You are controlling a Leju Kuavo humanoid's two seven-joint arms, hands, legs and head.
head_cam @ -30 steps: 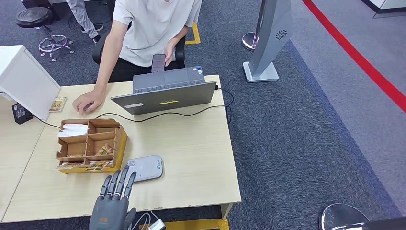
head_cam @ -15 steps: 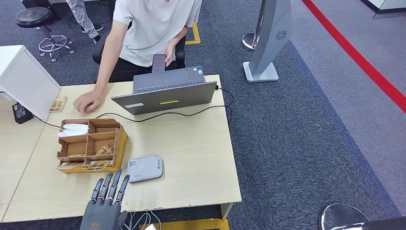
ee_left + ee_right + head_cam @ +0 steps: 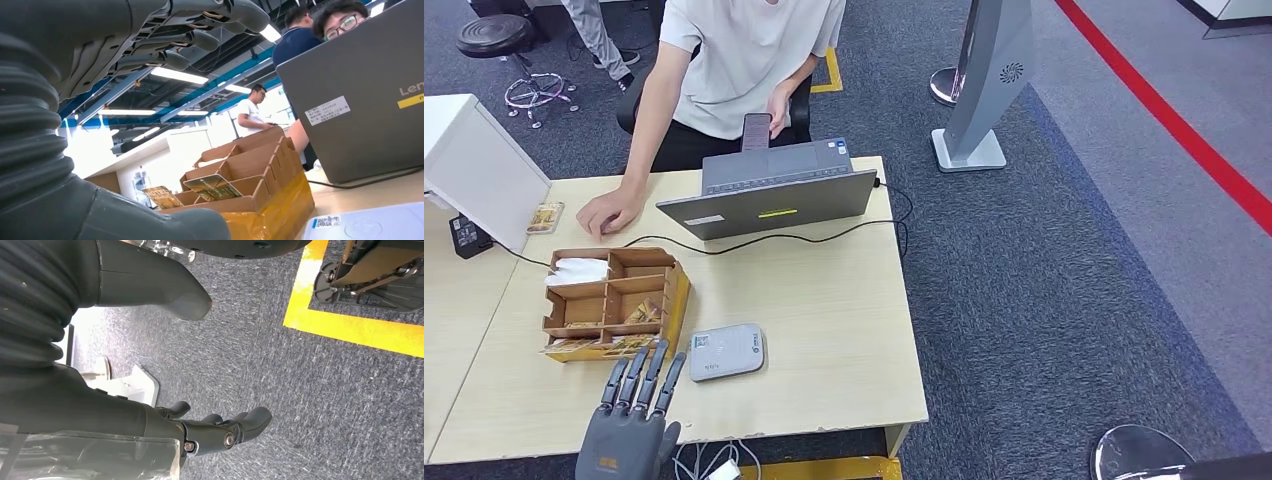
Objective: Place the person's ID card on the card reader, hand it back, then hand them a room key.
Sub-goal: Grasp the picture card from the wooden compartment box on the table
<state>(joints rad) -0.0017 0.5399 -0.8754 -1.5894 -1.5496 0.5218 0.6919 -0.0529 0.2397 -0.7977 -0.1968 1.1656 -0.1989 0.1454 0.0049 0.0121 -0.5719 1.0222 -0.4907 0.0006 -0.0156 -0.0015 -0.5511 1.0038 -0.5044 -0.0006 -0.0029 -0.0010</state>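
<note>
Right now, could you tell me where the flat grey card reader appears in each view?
Head view: grey card reader on the desk, beside the cardboard organiser box.
Left wrist view: its edge near the same box.
Right wrist view: not in it.

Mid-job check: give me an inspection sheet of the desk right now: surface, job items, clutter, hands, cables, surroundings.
Surface: wooden table, mostly bare at the near right.
Job's things: card reader flat near the front edge, nothing on it; cardboard organizer beside it, cards in its compartments.
Clutter: open laptop; white box.
Hands: left hand open, near the organizer's front; right hand hangs over carpet, holding nothing.
Cables: black cable across the table.
Surroundings: seated person, hand on the table, holding a phone.
</note>
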